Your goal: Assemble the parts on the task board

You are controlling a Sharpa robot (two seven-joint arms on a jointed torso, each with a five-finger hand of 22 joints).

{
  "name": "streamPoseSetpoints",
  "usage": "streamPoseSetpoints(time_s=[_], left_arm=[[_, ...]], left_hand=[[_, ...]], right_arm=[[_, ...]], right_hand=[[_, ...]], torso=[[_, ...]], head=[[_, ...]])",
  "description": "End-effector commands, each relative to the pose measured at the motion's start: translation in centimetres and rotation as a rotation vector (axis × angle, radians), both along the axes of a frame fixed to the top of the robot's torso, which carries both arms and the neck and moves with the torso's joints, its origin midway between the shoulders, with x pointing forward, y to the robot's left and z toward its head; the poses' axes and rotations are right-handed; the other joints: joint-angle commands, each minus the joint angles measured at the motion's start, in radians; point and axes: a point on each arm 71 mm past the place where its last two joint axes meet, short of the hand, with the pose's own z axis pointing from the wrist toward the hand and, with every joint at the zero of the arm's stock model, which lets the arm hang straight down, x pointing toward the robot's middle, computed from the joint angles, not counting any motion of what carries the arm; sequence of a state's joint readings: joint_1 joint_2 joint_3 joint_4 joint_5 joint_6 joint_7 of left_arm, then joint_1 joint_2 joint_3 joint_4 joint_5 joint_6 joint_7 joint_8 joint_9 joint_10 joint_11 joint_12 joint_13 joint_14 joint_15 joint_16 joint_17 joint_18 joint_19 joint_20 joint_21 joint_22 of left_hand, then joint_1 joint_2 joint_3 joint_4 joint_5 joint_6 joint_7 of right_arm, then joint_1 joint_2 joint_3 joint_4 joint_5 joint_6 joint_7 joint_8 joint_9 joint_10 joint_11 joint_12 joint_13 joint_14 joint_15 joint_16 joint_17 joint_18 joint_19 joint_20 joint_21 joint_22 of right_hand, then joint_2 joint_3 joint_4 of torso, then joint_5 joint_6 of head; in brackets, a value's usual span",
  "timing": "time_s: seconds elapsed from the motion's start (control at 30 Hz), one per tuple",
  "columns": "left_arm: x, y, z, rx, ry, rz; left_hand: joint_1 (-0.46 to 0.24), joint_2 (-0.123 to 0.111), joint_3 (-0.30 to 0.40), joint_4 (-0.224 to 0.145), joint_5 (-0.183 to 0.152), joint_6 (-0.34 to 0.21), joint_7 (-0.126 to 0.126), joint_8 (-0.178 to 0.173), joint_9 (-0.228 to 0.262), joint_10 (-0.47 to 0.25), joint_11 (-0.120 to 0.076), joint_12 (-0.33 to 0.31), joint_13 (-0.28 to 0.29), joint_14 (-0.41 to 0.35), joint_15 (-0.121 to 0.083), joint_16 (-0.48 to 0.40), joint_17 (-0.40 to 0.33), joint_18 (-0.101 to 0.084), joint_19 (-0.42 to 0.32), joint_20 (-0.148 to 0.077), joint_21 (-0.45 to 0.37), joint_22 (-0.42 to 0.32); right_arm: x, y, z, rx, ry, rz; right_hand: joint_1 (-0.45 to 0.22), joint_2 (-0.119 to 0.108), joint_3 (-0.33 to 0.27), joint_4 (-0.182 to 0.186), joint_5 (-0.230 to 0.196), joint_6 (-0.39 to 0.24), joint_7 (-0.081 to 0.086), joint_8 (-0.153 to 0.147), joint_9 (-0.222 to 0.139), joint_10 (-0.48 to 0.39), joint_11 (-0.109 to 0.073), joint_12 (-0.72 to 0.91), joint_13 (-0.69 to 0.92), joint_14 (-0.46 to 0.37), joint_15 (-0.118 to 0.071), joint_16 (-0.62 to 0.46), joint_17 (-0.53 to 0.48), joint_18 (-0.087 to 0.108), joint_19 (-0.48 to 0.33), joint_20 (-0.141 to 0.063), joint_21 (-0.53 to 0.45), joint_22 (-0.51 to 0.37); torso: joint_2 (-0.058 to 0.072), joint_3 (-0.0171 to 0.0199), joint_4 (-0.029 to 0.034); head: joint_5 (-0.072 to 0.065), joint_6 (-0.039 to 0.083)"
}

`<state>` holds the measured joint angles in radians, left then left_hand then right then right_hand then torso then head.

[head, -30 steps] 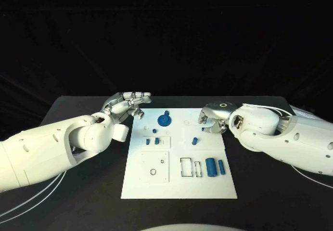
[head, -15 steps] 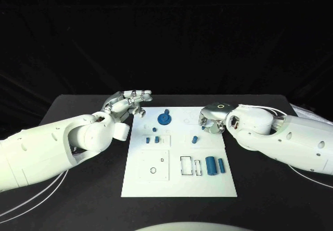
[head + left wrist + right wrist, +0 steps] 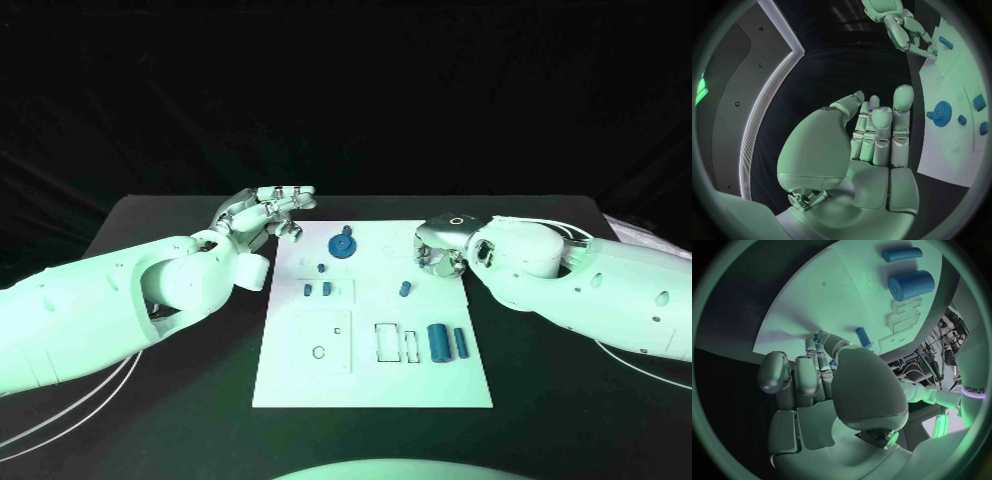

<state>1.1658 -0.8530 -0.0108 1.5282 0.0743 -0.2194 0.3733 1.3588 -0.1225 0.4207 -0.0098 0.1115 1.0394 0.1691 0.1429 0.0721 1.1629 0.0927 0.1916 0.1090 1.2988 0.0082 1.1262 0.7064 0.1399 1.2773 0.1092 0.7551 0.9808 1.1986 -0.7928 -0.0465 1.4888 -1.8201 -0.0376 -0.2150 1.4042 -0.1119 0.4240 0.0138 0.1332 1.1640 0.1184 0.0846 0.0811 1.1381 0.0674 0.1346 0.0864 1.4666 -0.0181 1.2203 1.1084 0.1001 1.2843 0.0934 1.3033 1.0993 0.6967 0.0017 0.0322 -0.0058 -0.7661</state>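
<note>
left hand point(image 3: 270, 213): fingers curled, holding nothing, gear point(image 3: 342, 246) just beside it | right hand point(image 3: 437, 252): fingers curled at board point(image 3: 372, 385) edge, grasp unclear, small peg point(image 3: 405, 291) near

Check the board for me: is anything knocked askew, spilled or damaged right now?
Nothing stands out. The task board lies flat and square on the table, the blue gear and the blue cylinders rest on it, and no part lies off the board. Both hands hover at its far corners.
</note>
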Motion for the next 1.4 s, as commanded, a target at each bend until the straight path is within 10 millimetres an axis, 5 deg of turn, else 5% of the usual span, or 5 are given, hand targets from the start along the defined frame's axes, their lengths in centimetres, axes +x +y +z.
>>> streamPoseSetpoints(time_s=[0.03, 0.63, 1.17, 1.4], left_arm=[[-0.1, -0.2, 0.1, -0.006, -0.011, -0.014], [-0.1, -0.1, 0.0, -0.001, -0.003, -0.015], [0.3, 0.7, -0.2, 0.012, 0.001, 0.025], [0.5, 1.1, -0.2, 0.016, 0.002, 0.044]], left_hand=[[0.004, 0.010, -0.007, -0.003, 0.007, -0.008, 0.001, 0.005, -0.001, -0.007, 0.000, 0.006, 0.001, -0.006, 0.001, 0.000, -0.002, 0.019, -0.008, 0.000, -0.006, -0.002], [0.004, 0.010, -0.007, -0.003, 0.007, -0.008, 0.001, 0.005, -0.001, -0.007, 0.000, 0.006, 0.001, -0.006, 0.001, 0.000, -0.002, 0.019, -0.008, 0.000, -0.006, -0.002], [0.012, 0.014, -0.010, -0.007, 0.009, -0.015, 0.004, 0.004, -0.003, -0.015, 0.002, 0.011, 0.003, -0.008, 0.002, 0.001, -0.007, 0.019, -0.008, 0.000, -0.009, -0.004], [0.017, 0.016, -0.009, -0.009, 0.010, -0.017, 0.004, 0.005, -0.003, -0.017, 0.002, 0.014, 0.003, -0.008, 0.002, 0.003, -0.007, 0.019, -0.007, 0.000, -0.009, -0.004]], right_arm=[[-0.1, -0.1, -0.8, -0.037, 0.038, 0.000], [-0.2, 0.0, -0.6, 0.026, -0.018, -0.006], [-1.0, -0.8, 2.7, 0.176, -0.042, -0.056], [-2.2, 0.6, 3.5, 0.241, -0.030, -0.018]], right_hand=[[0.002, 0.011, 0.008, -0.002, -0.004, 0.008, 0.000, 0.005, 0.002, 0.010, -0.001, 0.005, -0.002, 0.031, 0.005, 0.005, 0.002, 0.001, 0.008, 0.002, 0.004, 0.003], [0.010, 0.032, 0.039, -0.016, 0.010, 0.032, -0.003, 0.011, 0.010, 0.052, -0.006, 0.000, -0.016, 0.031, 0.000, 0.011, 0.005, -0.003, 0.022, -0.001, 0.019, 0.026], [0.001, 0.030, 0.048, -0.017, 0.015, 0.033, 0.002, 0.009, 0.013, 0.058, -0.004, -0.009, -0.020, 0.032, 0.001, 0.016, 0.010, -0.007, 0.031, -0.002, 0.030, 0.044], [-0.003, 0.030, 0.049, -0.015, 0.010, 0.032, 0.003, 0.007, 0.014, 0.058, -0.003, -0.013, -0.021, 0.032, 0.002, 0.018, 0.011, -0.008, 0.032, -0.002, 0.031, 0.047]], torso=[[0.000, -0.0003, 0.0017], [0.000, 0.0000, 0.0003], [-0.001, 0.0005, -0.0004], [0.001, 0.0008, -0.0009]], head=[[0.000, -0.002], [0.001, 0.000], [0.000, 0.001], [0.005, 0.008]])
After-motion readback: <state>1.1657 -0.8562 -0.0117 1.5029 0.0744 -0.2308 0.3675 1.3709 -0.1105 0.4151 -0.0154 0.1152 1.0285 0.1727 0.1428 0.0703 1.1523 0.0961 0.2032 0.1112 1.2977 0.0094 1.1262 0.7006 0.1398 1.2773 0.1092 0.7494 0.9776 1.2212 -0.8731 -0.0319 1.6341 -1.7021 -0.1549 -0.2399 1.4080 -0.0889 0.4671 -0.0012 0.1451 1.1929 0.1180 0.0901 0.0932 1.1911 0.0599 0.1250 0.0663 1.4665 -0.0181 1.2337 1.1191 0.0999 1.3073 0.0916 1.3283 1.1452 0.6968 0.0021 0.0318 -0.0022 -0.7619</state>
